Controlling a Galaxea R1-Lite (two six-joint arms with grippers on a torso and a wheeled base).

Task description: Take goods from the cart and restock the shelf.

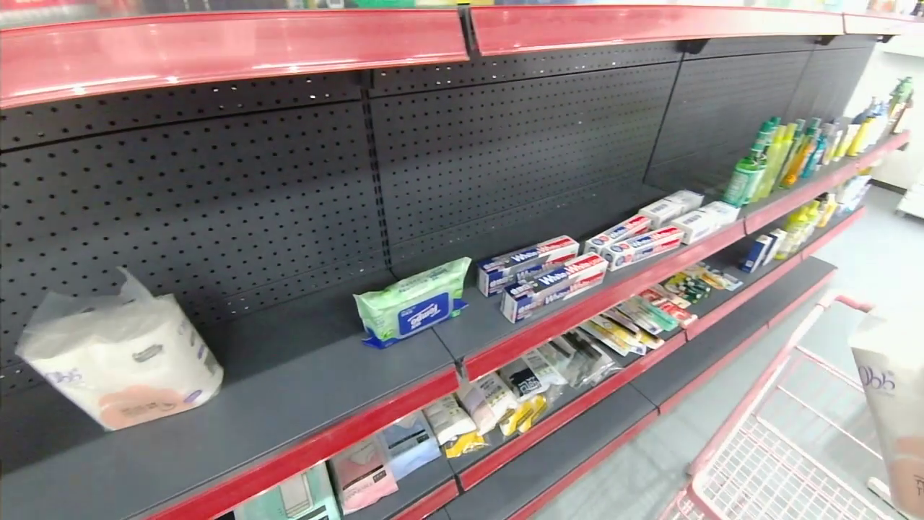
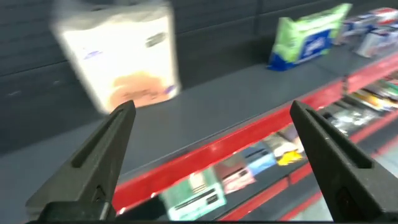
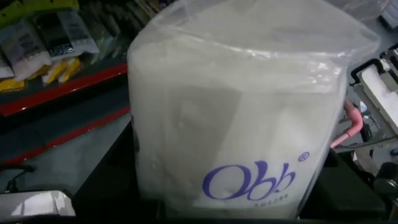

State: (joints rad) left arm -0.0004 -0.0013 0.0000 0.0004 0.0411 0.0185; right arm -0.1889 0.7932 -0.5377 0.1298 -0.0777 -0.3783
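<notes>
Bright overhead light streaks glare along the glossy red shelf lip (image 1: 238, 50); the black perforated back panel (image 1: 216, 188) beneath sits shaded; straight lines bow near edges

A dark store shelf (image 1: 303, 383) with a red front edge carries a pack of paper rolls (image 1: 123, 361) at its left, a wet-wipes pack (image 1: 411, 303) mid-shelf, toothpaste boxes (image 1: 552, 278) just beside it, and bottles (image 1: 772, 155) far right.

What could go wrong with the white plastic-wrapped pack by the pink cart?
The white plastic-wrapped tissue pack has loose, glossy film; it might slip from the right gripper.
Moving toward the grey metal shelf, it might catch the pink wire cart's rim.
Setting it down carelessly might knock the similar white pack already there.
</notes>
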